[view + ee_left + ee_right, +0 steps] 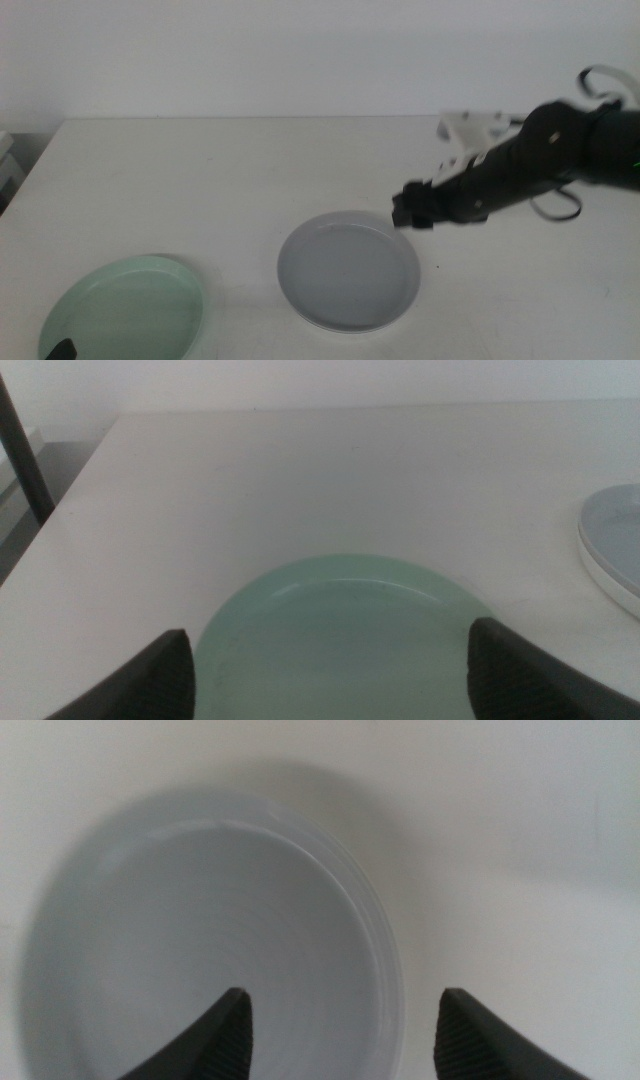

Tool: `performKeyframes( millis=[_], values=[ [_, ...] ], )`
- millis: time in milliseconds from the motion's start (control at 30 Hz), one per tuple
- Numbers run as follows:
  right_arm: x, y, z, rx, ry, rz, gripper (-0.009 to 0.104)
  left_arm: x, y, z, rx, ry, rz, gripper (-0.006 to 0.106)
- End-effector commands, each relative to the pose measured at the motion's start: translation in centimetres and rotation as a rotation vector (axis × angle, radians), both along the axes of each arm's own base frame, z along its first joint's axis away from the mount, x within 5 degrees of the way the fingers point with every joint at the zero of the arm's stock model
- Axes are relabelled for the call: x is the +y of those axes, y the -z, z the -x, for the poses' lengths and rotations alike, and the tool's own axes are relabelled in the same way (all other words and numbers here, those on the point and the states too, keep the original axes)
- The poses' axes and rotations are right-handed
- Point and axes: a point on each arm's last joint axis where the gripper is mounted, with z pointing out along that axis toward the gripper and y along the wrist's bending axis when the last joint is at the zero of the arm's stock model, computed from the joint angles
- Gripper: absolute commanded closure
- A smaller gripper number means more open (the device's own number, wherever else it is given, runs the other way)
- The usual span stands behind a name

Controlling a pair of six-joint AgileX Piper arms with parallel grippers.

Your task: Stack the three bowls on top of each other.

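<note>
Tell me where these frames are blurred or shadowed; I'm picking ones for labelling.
Middle view: the right hand and its arm are motion-smeared above the grey bowl; table evenly lit. Right wrist view: soft overall, a dim shadow rings the grey bowl. Left wrist view: the left hand is out of focus over the mint bowl.

The right arm (pixel 540 160) reaches in from the right side, stretched low and sloping down toward the table's middle. Its gripper (pixel 410 210) hangs at the arm's tip, jaws about half open in the right wrist view, holding nothing. The left gripper (pixel 60 350) waits at the bottom edge, near the left corner, jaws wide apart and holding nothing.
</note>
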Motion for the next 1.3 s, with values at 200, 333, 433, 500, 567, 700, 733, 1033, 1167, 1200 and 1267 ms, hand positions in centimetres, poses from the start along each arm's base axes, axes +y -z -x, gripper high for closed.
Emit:
performKeyframes(
  millis=[200, 333, 433, 500, 567, 700, 733, 1033, 1167, 1200, 1267],
  values=[
    [-1.9, -11.9, 4.2, -0.296, -0.005, -0.098, 0.046, 0.1, -0.9, 0.0, -0.094, -0.015, 0.02, -0.002],
    [-3.6, -15.6, 7.1, -0.388, 0.053, -0.12, 0.046, 0.1, -0.9, 0.0, -0.094, -0.015, 0.02, -0.002],
    [-5.3, -17.5, 9.2, -0.44, 0.097, -0.072, 0.046, 0.1, -0.9, 0.0, -0.094, -0.015, 0.02, -0.002],
    [-6.4, -18.4, 10.7, -0.458, 0.124, -0.048, 0.046, 0.1, -0.9, 0.0, -0.094, -0.015, 0.02, -0.002],
    [-8.8, -19.1, 13.1, -0.518, 0.171, 0.011, 0.046, 0.1, -0.9, 0.0, -0.094, -0.015, 0.02, -0.002],
    [-11.2, -18.2, 16.0, -0.555, 0.242, 0.029, 0.046, 0.1, -0.9, 0.0, -0.094, -0.015, 0.02, -0.002],
    [-11.9, -17.6, 16.8, -0.56, 0.264, 0.035, 0.046, 0.1, -0.9, 0.0, -0.094, -0.015, 0.02, -0.002],
    [-11.7, -15.6, 21.8, -0.577, 0.092, -0.009, 0.046, 0.1, -0.9, 0.0, -0.094, -0.015, 0.02, -0.002],
    [-11.2, -15.6, 23.2, -0.575, -0.01, -0.02, 0.046, 0.1, -0.9, 0.0, -0.094, -0.015, 0.02, -0.002],
    [-11.2, -15.7, 23.5, -0.583, -0.027, -0.028, 0.046, 0.1, -0.9, 0.0, -0.094, -0.015, 0.02, -0.002],
    [-11.0, -15.9, 23.9, -0.592, -0.046, -0.045, 0.046, 0.1, -0.9, 0.0, -0.094, -0.015, 0.02, -0.002]
  ],
)
